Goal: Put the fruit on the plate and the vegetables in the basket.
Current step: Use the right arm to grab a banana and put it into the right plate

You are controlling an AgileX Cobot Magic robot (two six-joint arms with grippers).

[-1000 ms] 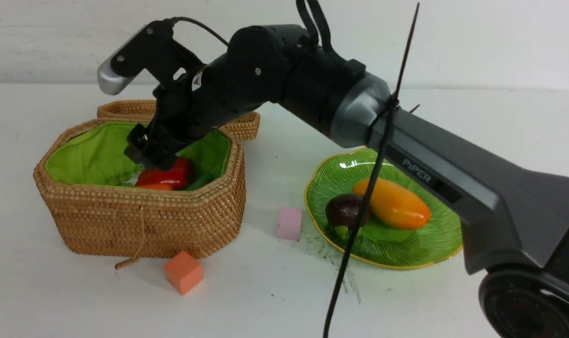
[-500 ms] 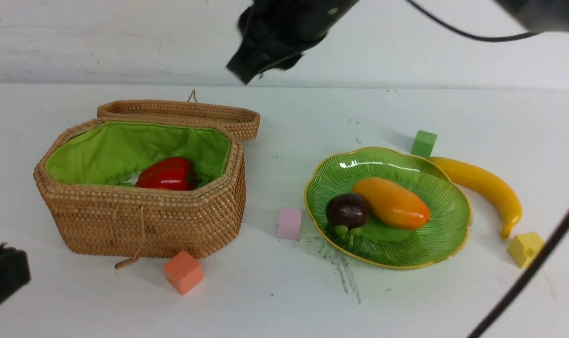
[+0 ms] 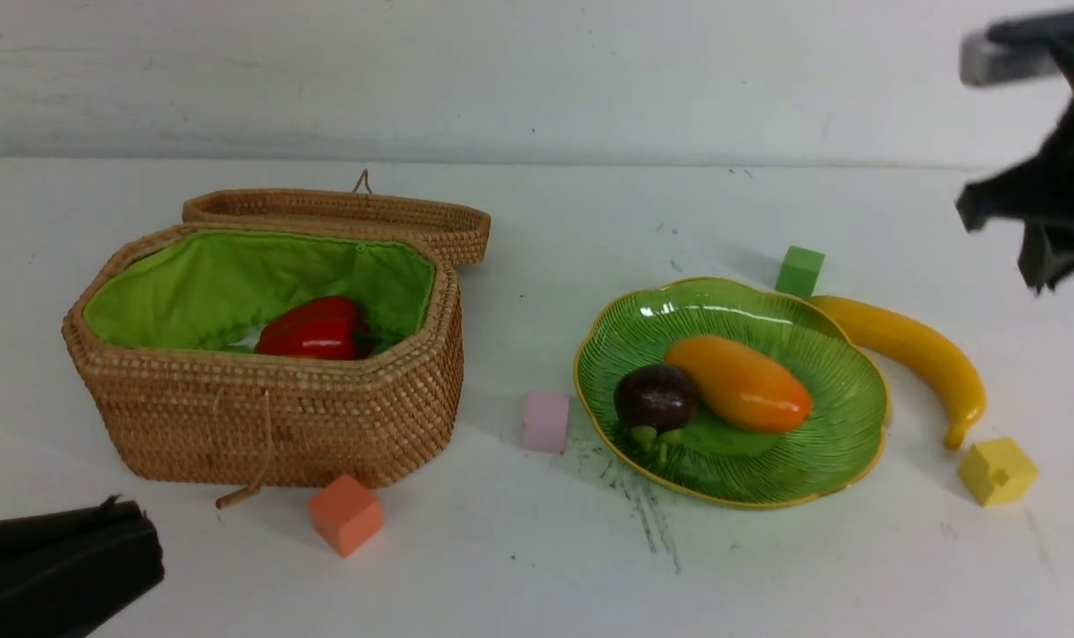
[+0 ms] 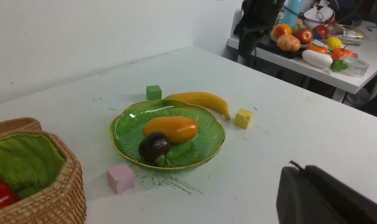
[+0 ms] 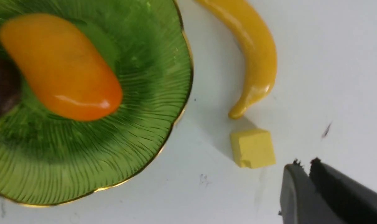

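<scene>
One fruit, the banana (image 3: 909, 354), lies on the desk (image 3: 537, 567) just right of the plate (image 3: 821, 478), which holds the mango (image 3: 739, 383) and mangosteen (image 3: 654, 397). The pepper (image 3: 314, 330) sits in the basket (image 3: 271, 425). The right hand (image 5: 309, 169), closed and empty, hangs at the far right; the left hand (image 4: 295, 169) is closed too. Risk: the curved, glossy banana may roll from a pinch, or the yellow cube (image 3: 998, 471) at its tip may foul the fingers.

Four small cubes sit on the white bench (image 3: 537, 576): an orange cube (image 3: 346, 514) near left, a pink cube (image 3: 546, 422) at centre, a green cube (image 3: 800, 270) farther right, and a yellow cube (image 3: 997, 471) near right. A side table (image 4: 356, 79) beyond carries assorted toy produce (image 4: 303, 35).
</scene>
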